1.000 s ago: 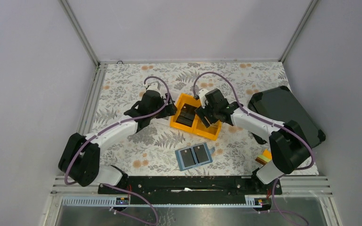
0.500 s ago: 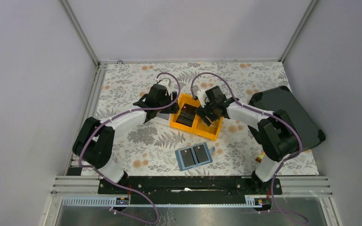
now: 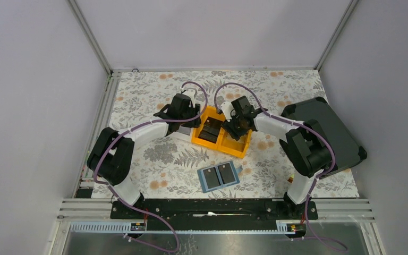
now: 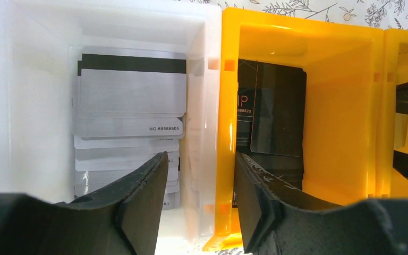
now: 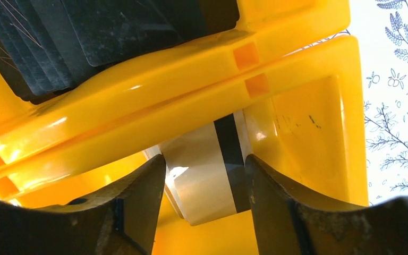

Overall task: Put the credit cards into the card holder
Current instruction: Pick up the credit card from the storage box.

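Note:
The teal card holder [image 3: 220, 176] lies open on the table near the arms, with two dark credit cards [image 3: 218, 173] on its pockets. A stack of pale credit cards [image 4: 130, 101] fills the white bin [image 4: 32, 106]. Dark cards [image 4: 276, 111] lie in the left orange bin [image 4: 340, 106]. My left gripper [image 4: 202, 159] is open and straddles the adjoining walls of these two bins, one finger in each, with a slim gap on the white side. My right gripper [image 5: 206, 159] reaches into the right orange bin [image 5: 308, 122]. A pale card with a black stripe [image 5: 207, 175] lies between its closing jaws.
A large black hard case [image 3: 321, 133] lies at the right edge of the table. A small orange and yellow object [image 3: 297, 176] sits beside the right arm's base. The bins [image 3: 220, 135] stand together mid-table, on a floral cloth [image 3: 154, 159].
My left gripper stayed over the bins and its jaws narrowed around the shared walls. My right gripper dipped into the right orange bin and narrowed around the striped card.

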Robot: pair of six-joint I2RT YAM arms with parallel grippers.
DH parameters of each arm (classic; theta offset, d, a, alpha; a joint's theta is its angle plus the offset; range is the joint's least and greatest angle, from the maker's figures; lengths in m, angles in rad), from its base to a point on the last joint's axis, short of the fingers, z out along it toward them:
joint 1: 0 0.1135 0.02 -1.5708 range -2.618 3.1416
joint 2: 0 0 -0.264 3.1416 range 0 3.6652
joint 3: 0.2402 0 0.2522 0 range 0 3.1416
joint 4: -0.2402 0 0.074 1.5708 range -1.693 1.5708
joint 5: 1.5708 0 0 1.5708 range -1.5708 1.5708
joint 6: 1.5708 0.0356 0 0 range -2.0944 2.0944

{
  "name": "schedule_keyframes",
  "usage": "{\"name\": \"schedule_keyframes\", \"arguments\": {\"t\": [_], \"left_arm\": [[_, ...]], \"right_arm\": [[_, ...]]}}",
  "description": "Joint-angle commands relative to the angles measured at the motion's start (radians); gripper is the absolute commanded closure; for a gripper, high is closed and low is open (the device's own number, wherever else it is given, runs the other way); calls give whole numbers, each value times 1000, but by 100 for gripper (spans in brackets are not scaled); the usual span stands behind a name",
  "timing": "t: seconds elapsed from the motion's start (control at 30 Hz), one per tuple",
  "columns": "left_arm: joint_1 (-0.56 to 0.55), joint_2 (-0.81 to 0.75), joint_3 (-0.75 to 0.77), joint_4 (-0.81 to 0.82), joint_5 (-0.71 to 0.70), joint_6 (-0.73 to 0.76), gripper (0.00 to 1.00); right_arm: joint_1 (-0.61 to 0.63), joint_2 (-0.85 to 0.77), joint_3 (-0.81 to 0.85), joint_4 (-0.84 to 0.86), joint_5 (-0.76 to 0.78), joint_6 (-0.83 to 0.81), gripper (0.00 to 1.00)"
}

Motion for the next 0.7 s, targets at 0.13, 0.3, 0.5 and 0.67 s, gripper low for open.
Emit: {"name": "schedule_keyframes", "arguments": {"t": [0.13, 0.3, 0.5, 0.67], "left_arm": [[6, -20, 38, -2, -67, 31, 50], [6, -30, 36, -1, -71, 32, 50], [6, -34, 32, -2, -70, 34, 50], [6, -42, 26, -2, -80, 37, 50]], "right_arm": [[-7, -5, 54, -53, -29, -29, 53], [-8, 16, 68, -58, 10, -41, 35], [-14, 60, 105, -63, 49, -55, 26], [-15, 36, 103, -51, 63, -54, 26]]}}
